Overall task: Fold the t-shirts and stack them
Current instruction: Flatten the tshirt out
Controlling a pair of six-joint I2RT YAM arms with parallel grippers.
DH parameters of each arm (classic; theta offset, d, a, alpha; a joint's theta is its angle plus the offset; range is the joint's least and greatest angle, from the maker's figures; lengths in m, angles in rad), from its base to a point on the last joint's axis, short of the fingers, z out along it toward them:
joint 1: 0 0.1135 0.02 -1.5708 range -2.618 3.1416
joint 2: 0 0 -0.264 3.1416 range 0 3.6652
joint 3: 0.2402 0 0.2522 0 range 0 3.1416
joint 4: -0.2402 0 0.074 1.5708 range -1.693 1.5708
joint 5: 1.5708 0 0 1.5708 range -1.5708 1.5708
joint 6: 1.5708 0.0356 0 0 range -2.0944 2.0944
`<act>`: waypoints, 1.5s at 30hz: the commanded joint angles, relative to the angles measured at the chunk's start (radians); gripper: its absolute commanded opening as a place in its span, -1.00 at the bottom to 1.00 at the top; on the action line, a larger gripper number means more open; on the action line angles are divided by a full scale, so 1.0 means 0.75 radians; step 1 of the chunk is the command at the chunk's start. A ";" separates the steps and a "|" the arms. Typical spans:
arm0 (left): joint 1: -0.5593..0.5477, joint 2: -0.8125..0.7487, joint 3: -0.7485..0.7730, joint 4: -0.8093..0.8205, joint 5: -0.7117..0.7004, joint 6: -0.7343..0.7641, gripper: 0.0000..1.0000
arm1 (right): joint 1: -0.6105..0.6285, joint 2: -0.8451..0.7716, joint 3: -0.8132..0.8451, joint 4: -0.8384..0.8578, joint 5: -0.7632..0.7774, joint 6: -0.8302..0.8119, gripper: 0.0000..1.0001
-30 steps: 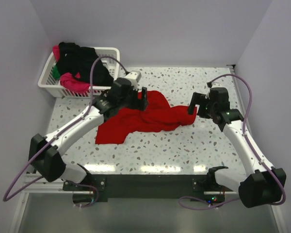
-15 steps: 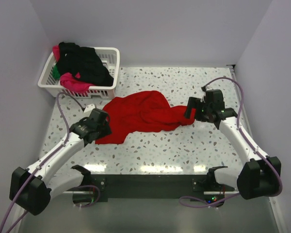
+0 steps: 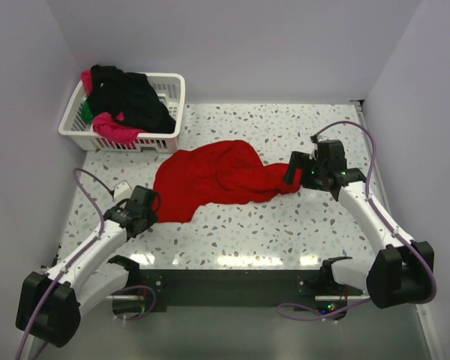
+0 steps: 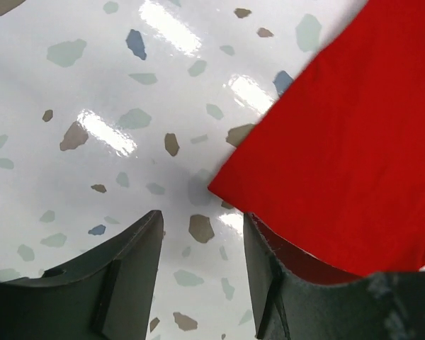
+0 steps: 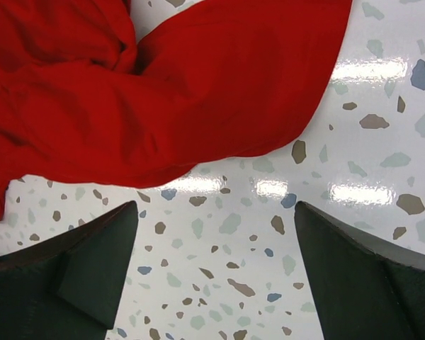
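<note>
The red shirt (image 3: 210, 180) lies crumpled and unfolded in the middle of the counter (image 3: 285, 225), stretched from a broad near-left part to a narrow end at the right. The left fingers (image 3: 144, 208) sit low over the counter at the shirt's near-left corner. In the left wrist view these fingers (image 4: 127, 269) stand partly apart with only bare speckled counter in the gap. The shirt's pointed corner (image 4: 326, 142) lies just ahead of that gap, and its hem crosses the tip of the finger on the view's right side, so the cloth touches that finger but is not pinched. The right fingers (image 3: 294, 171) are at the shirt's narrow right end. In the right wrist view they (image 5: 85, 276) are spread wide, released, with open counter between them. The curved edge of the red cloth (image 5: 198, 92) lies just beyond the tips, near them but apart, not inside the gap. At the far-left corner stands a white basket (image 3: 165, 142) holding a black shirt (image 3: 127, 97), a pink shirt (image 3: 112, 127) and a bit of green shirt (image 3: 85, 112), all bundled and well apart from both arms.
</note>
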 commanded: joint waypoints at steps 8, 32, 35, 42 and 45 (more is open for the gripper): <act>0.179 0.038 -0.112 0.385 0.087 0.132 -0.05 | -0.003 -0.035 -0.011 0.030 -0.021 0.019 0.89; 0.194 0.148 -0.181 0.444 0.237 0.171 -0.34 | -0.001 0.065 -0.052 0.136 -0.064 0.043 0.89; 0.193 0.173 -0.204 0.513 0.292 0.193 -0.56 | 0.001 0.141 -0.060 0.181 -0.074 0.041 0.88; 0.193 0.148 -0.253 0.640 0.421 0.211 -1.00 | -0.001 0.388 -0.003 0.281 -0.097 0.019 0.83; 0.191 0.122 -0.239 0.641 0.441 0.226 -1.00 | 0.001 0.511 0.062 0.304 -0.137 0.004 0.45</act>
